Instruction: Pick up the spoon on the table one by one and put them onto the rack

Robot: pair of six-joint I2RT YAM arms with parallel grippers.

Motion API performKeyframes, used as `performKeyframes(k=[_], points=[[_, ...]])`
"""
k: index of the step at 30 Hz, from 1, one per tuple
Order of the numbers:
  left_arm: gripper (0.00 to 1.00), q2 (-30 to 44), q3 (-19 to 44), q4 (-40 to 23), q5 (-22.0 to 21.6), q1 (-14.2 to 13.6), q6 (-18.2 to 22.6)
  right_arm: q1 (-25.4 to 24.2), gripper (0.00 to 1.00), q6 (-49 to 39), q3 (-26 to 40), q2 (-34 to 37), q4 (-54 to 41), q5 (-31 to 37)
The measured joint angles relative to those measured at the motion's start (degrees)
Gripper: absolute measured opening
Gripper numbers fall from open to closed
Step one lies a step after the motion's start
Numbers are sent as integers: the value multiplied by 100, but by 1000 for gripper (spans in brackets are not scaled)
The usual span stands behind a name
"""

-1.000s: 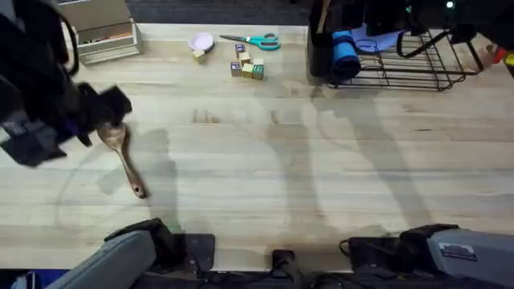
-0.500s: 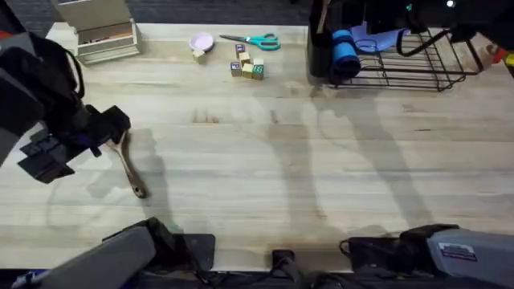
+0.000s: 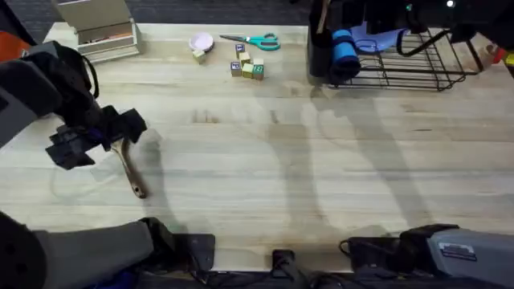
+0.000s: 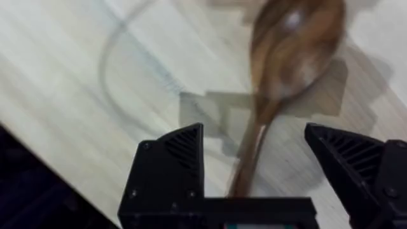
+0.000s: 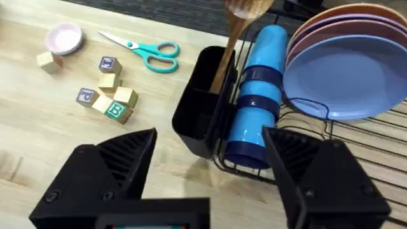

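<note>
Since earlier: left claw (image 3: 120, 132) lowered over wooden spoon (image 3: 128, 164) | spoon flat on bench (image 3: 265, 168), handle to 5 o'clock | fingers spread wide, astride handle | right claw (image 5: 210, 172) wide, by rack (image 3: 418, 60)

The broad middle of the bench (image 3: 321, 160) lies bare between the spoon (image 3: 128, 164) at the left and the rack (image 3: 401, 60) at the far right. Along the far edge stand scissors (image 3: 253, 40), lettered blocks (image 3: 247, 67) and a beige organiser (image 3: 100, 32). A blue bottle (image 5: 257, 95) and plates (image 5: 346, 70) crowd the rack beside its black holder (image 5: 203, 102), where a spoon handle (image 5: 226, 54) stands.
</note>
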Motion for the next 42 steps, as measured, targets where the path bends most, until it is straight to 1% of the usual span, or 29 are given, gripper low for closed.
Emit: performKeyframes(k=[3,7,9,17,20,23,28,30,32,34,35,36,39,41,42], points=[[971,113,0,96,268,0,230,0,996,0,0,0,0,0],[970,346,0,103,434,0,370,0,996,0,0,2,0,2],[969,466,15,118,523,0,404,0,996,0,0,0,0,1],[996,468,28,116,588,48,453,0,998,0,0,0,-72,0],[956,473,28,121,703,111,455,0,998,2,0,0,-74,0],[964,490,22,147,885,241,473,0,998,0,0,0,-90,0],[968,490,-48,211,1364,619,494,0,998,0,0,1,-94,1],[954,488,-50,228,1445,723,497,0,997,0,0,0,-92,0],[917,490,-50,243,1488,794,496,0,997,0,0,1,-94,2],[844,489,-50,247,1496,844,495,0,997,0,0,0,-92,0],[771,489,-50,247,1482,860,492,0,996,0,0,0,-92,0],[653,490,-50,250,1460,883,497,0,997,0,0,0,-92,0],[438,488,-50,265,1447,911,494,0,997,0,0,2,-94,0],[384,489,-50,269,1451,909,512,0,998,0,0,0,-94,1],[373,488,-50,271,1451,909,512,0,997,0,0,0,-92,0]])
